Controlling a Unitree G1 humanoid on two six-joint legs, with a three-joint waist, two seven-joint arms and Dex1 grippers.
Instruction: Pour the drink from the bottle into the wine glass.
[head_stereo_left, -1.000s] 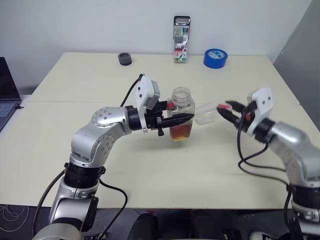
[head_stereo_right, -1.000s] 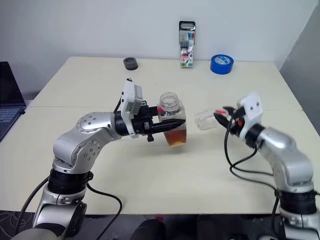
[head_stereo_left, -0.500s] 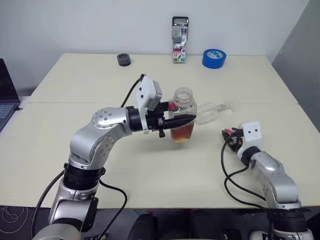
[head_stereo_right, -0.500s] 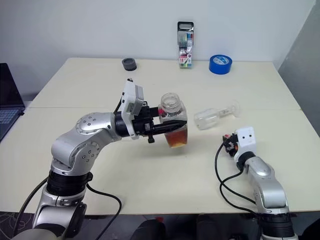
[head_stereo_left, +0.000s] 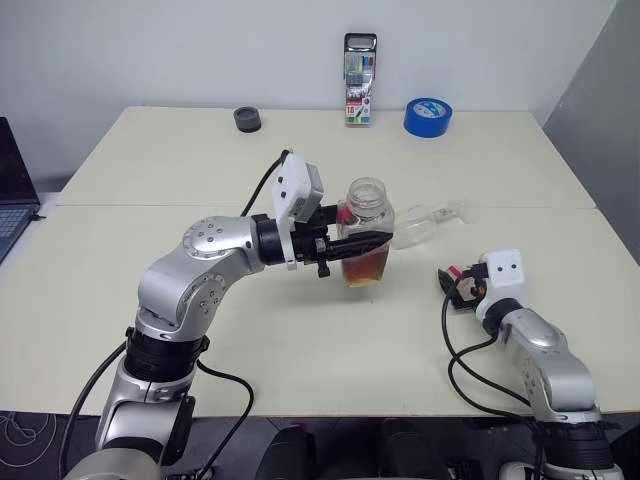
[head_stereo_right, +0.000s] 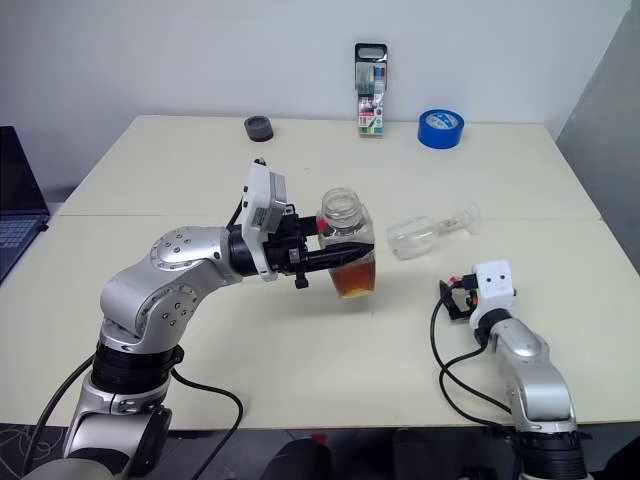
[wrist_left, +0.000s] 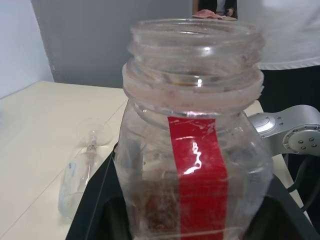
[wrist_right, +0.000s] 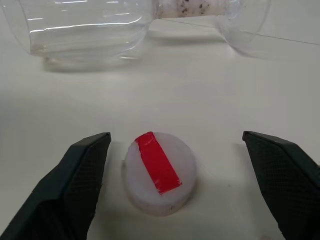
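Observation:
My left gripper (head_stereo_left: 362, 241) is shut on the bottle (head_stereo_left: 365, 205), holding it upright above the table's middle. The bottle is clear and uncapped with a red label strip (wrist_left: 200, 170). The drink (head_stereo_left: 362, 266), tea-brown, fills its lower part. The wine glass (head_stereo_left: 430, 222) lies on its side on the table just right of the bottle, and it also lies beyond my right gripper as the wine glass (wrist_right: 85, 25). My right gripper (head_stereo_left: 452, 285) rests low on the table, open. A whitish cap (wrist_right: 160, 172) with a red strip sits on the table between its fingers, just released.
At the table's far edge stand a marker pack (head_stereo_left: 360, 80), a blue tape roll (head_stereo_left: 427, 116) and a small dark round object (head_stereo_left: 248, 119). A laptop (head_stereo_left: 15, 190) shows at the left edge.
My right arm came down from beside the glass to the table, then its gripper opened and left the cap on the surface. The left arm and bottle stayed still.

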